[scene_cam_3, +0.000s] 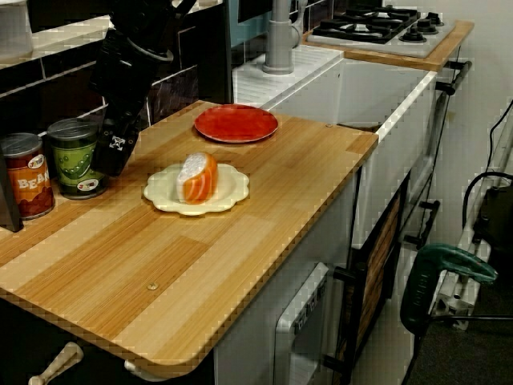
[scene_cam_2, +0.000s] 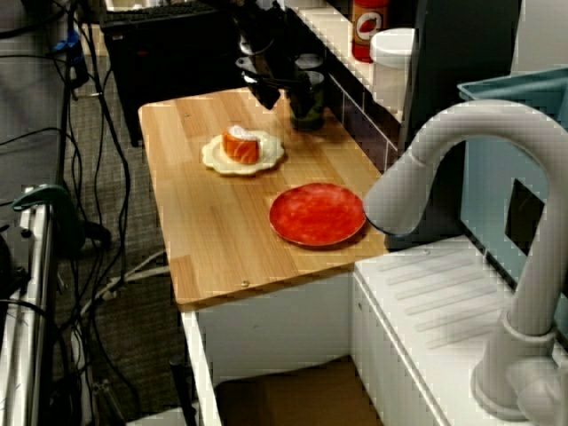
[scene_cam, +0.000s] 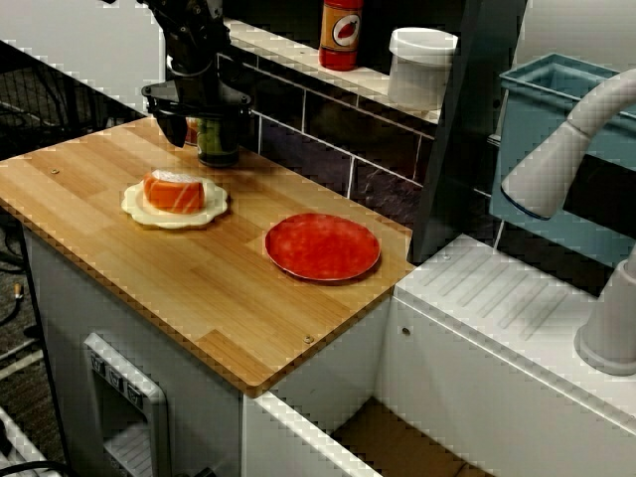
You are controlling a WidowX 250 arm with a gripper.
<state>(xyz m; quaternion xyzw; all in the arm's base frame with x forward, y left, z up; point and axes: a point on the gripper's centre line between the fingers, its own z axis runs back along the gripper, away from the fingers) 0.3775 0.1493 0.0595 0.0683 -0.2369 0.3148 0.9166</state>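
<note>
The setting is a mock kitchen installed in a lab or workshop. Kitchen features: a wooden countertop (scene_cam: 229, 288), a dark tiled backsplash (scene_cam: 338, 124), a white sink unit (scene_cam: 517, 298) with a faucet (scene_cam_2: 461, 151), a gas hob (scene_cam_3: 385, 20), a sauce bottle (scene_cam: 341, 30) on a shelf, and a green can (scene_cam_3: 76, 156). Workshop features: loose cables (scene_cam_2: 80, 106) and a green tool (scene_cam_3: 445, 269) on a metal frame.

We see our black gripper (scene_cam_2: 269, 87) low just beside the dark green tin can (scene_cam_2: 309, 103); near them a cream scalloped plate (scene_cam_2: 212, 157) bears an orange-and-white sushi piece (scene_cam_2: 241, 146), a round red plate (scene_cam_2: 318, 214) apart
</note>
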